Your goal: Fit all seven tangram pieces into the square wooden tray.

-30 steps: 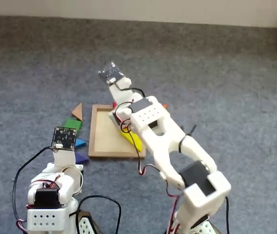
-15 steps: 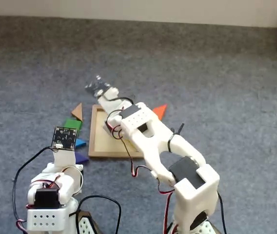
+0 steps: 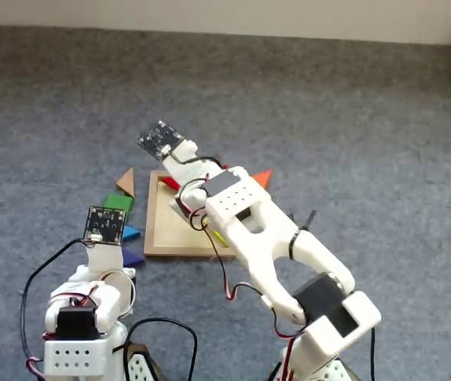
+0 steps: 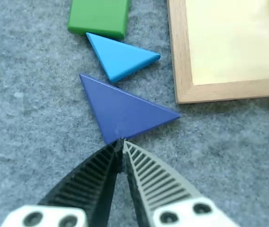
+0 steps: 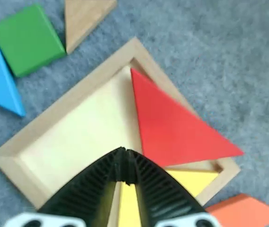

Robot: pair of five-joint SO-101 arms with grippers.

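Note:
The square wooden tray [image 3: 160,232] lies on grey carpet. A red triangle [image 5: 172,123] sits in its far corner, one tip over the rim, beside a yellow piece [image 5: 191,182]. My right gripper [image 5: 124,151] is shut and empty over the tray's bare floor. On the carpet by the tray lie a wooden triangle [image 3: 126,181], a green piece [image 3: 117,203], a light blue triangle [image 4: 120,59] and a dark blue triangle [image 4: 125,111]. My left gripper [image 4: 120,142] is shut, its tips at the dark blue triangle's corner. An orange parallelogram [image 3: 261,179] lies on the other side of the tray.
The right arm [image 3: 249,222] stretches across the tray's right half and hides it from above. Open carpet [image 3: 352,119] extends beyond the tray and to the right. The left arm's base [image 3: 79,333] stands at the near left.
The right arm has shifted a little over the tray, and the red triangle now shows in the far corner. The left arm has stayed still.

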